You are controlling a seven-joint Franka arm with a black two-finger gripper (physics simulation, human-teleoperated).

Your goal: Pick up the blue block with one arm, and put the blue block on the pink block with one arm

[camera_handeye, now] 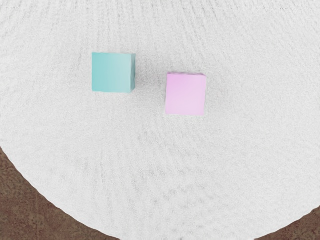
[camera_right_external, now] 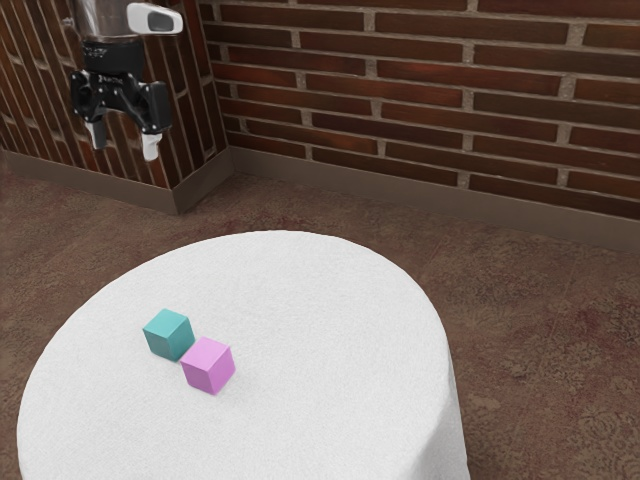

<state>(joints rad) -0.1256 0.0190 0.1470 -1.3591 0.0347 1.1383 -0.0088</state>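
Note:
A teal-blue block (camera_right_external: 167,333) rests on the round white table (camera_right_external: 320,300), toward the exterior view's left. Right beside it, a corner apart, lies the pink block (camera_right_external: 208,365). In the wrist view both sit flat on the cloth: the blue block (camera_handeye: 113,72) and the pink block (camera_handeye: 186,94), with a narrow gap between them. My gripper (camera_right_external: 121,141) hangs high above the table at the exterior view's upper left, well clear of both blocks. Its two white-tipped fingers stand apart, open, with nothing between them.
A brick wall (camera_right_external: 420,90) runs behind the table, with a brick corner pillar (camera_right_external: 190,150) near the arm. Brown carpet floor (camera_right_external: 540,320) surrounds the table. The white cloth (camera_handeye: 160,165) reaches its rim close to the blocks on one side.

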